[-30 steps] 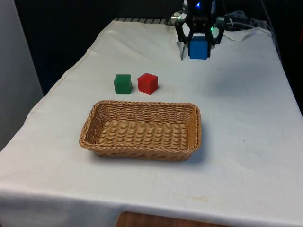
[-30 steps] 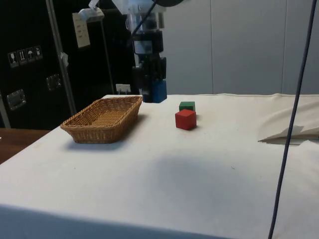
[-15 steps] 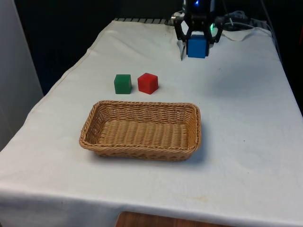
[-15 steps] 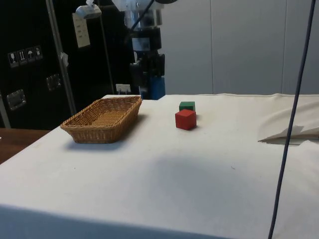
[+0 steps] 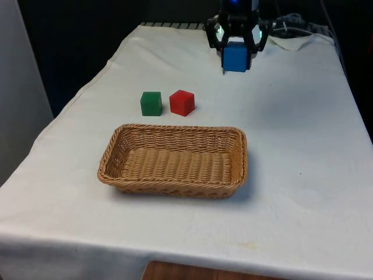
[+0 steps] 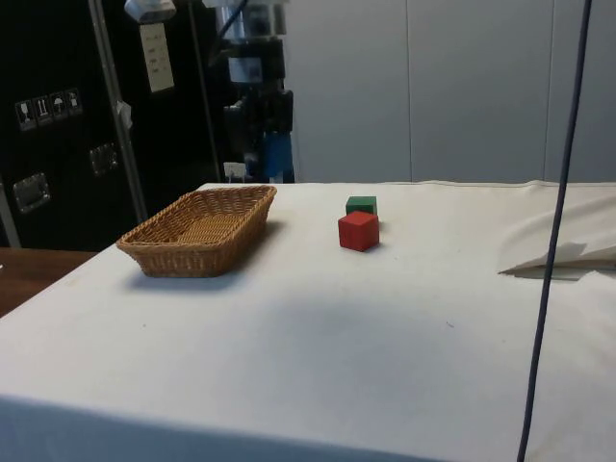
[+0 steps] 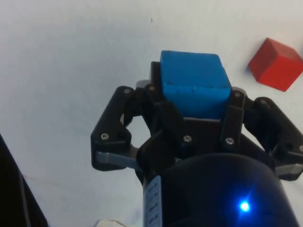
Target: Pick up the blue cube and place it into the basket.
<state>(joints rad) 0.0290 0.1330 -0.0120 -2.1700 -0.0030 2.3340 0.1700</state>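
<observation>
My gripper (image 5: 235, 51) is shut on the blue cube (image 5: 235, 56) and holds it in the air above the far end of the table. In the side view the blue cube (image 6: 277, 159) hangs between the black fingers (image 6: 258, 144), above and behind the basket's far end. The wrist view has the blue cube (image 7: 194, 81) clamped between the two fingers (image 7: 161, 111), high over the white cloth. The woven basket (image 5: 173, 161) sits near the middle of the table, nearer the front than the gripper, and nothing lies in it. In the side view the basket (image 6: 200, 229) stands at the left.
A green cube (image 5: 151, 103) and a red cube (image 5: 182, 102) stand side by side on the cloth just behind the basket. The red cube (image 7: 276, 70) also appears in the wrist view. A cable (image 6: 553, 231) hangs down at the side view's right.
The gripper has risen with the blue cube and shifted a little towards the front view's left. The basket and the other cubes have not moved.
</observation>
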